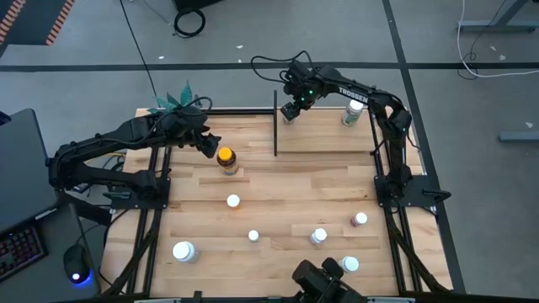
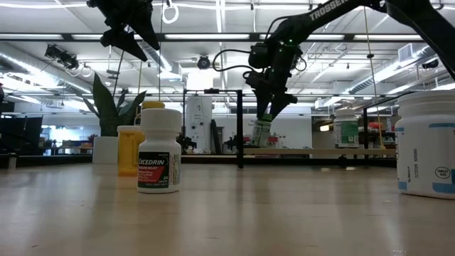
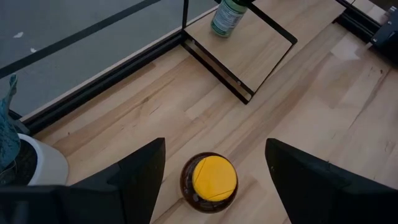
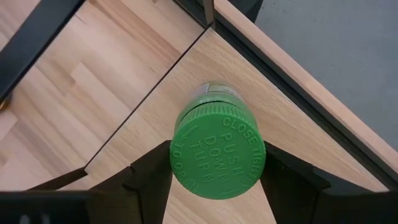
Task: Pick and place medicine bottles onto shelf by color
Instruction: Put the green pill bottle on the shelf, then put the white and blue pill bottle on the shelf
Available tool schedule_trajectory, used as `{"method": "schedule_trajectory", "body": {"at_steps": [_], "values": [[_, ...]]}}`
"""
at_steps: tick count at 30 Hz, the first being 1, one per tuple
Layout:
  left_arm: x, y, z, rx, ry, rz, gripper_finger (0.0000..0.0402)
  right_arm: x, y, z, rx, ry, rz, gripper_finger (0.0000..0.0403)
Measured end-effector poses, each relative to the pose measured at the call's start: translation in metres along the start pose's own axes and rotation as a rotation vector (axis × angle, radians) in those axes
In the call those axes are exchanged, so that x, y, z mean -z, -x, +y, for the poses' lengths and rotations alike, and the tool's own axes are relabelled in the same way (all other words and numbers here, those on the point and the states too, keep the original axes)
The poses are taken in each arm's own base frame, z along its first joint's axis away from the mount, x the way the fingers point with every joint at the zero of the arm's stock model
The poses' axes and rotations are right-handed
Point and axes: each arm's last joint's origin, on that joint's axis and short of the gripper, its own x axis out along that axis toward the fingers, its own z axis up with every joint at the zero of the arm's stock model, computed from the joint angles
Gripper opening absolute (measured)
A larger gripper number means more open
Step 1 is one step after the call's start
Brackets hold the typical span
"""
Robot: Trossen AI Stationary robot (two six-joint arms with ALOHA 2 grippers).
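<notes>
At the shelf's (image 1: 324, 139) back-left corner the right gripper (image 4: 214, 180) grips the green-capped bottle (image 4: 217, 158) by its cap, base at or just above the board — can't tell which. Left gripper (image 3: 214, 168) hangs open over the amber yellow-capped bottle (image 3: 209, 182), not touching. Both look light, rigid, smooth plastic — prob. best pinched across the ribbed cap.

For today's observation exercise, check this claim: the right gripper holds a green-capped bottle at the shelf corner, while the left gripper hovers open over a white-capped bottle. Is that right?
Not quite. The bottle under the open left gripper has a yellow cap, not white, as the left wrist view shows. The rest stands: the right gripper holds the green-capped bottle at the shelf corner.
</notes>
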Motion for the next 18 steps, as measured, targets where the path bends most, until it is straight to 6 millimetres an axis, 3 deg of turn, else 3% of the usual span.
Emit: {"method": "schedule_trajectory", "body": {"at_steps": [18], "values": [[0.0001,0.0000,0.0000,0.000,0.000,0.001,0.0282,-0.0014,0.0001,-0.0007,-0.001,0.003,-0.013,0.0285]]}}
